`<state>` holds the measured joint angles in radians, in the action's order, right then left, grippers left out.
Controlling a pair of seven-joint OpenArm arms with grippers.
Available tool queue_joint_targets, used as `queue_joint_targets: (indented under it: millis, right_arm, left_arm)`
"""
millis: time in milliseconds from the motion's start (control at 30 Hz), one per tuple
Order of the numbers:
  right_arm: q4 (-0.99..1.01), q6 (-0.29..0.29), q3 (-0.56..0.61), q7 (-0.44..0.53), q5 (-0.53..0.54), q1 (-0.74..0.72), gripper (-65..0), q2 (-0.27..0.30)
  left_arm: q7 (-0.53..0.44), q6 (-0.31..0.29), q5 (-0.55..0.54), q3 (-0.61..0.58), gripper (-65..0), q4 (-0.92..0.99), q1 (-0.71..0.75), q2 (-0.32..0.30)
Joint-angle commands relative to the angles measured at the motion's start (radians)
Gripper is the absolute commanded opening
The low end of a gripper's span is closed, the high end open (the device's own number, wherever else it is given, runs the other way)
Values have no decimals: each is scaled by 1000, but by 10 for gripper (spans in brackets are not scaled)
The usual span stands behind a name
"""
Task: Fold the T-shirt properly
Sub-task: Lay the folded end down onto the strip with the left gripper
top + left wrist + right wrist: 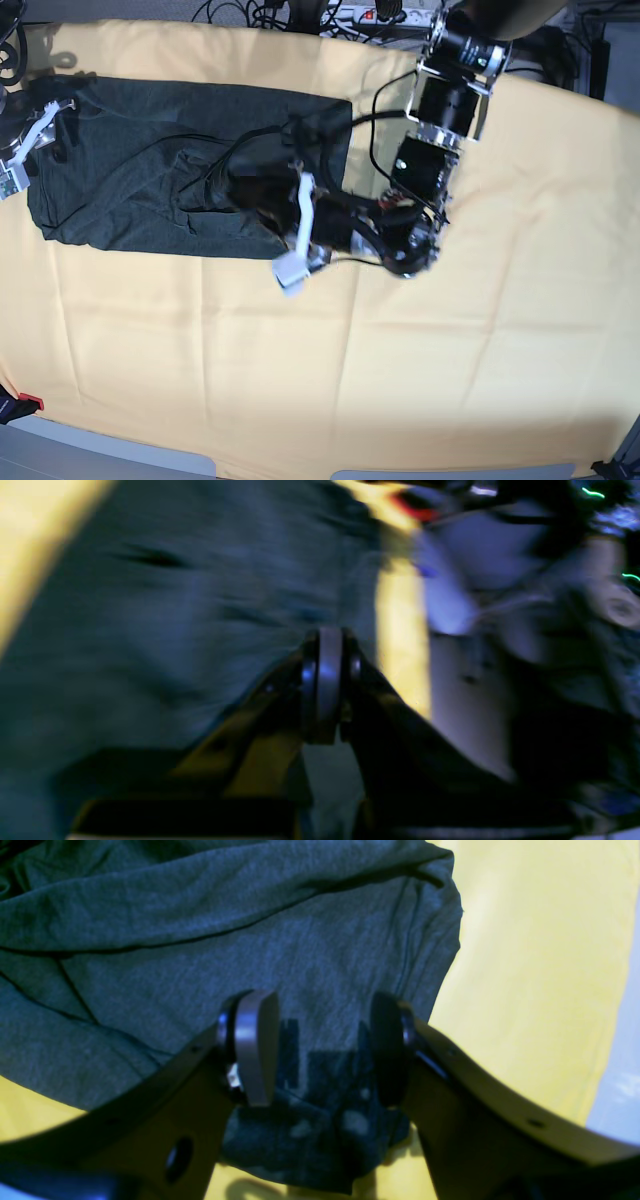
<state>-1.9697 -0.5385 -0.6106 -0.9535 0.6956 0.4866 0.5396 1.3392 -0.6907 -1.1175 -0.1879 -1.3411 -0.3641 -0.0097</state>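
The dark charcoal-green T-shirt [150, 170] lies spread and wrinkled on the pale yellow cloth [400, 380], at the back left in the base view. My left gripper [325, 680] is shut, its pads pressed together over the shirt [150, 630]. That view is blurred, and I see no cloth between the pads. In the base view the left gripper [258, 190] is held high over the shirt's right part. My right gripper [322, 1050] stands open high above a corner of the shirt [250, 940], at its left edge [25, 150].
Cables and a power strip [370, 12] run along the table's far edge. The left arm [445, 100] reaches in from the back right. A small red item [28, 403] sits at the front left corner. Yellow cloth covers the whole front half.
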Motion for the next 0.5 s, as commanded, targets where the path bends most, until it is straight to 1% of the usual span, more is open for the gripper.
queue_joint_targets:
  millis: [0,100,167,467]
  right_arm:
    - [-13,4,-12,15,7,-2,-337,20]
    - [-13,8,-12,15,6,-2,-337,20]
    - [-13,8,-12,15,6,-2,-337,20]
    - [-13,8,-12,15,6,-2,-337,20]
  left_arm:
    - [-31,-7,8,14,-650,-18,-33,4]
    - [-58,-7,101,14,-650,-18,-44,4]
    - [-65,-7,129,-12,-650,-18,-44,4]
    - [-69,-7,247,-203,-650,-18,-64,5]
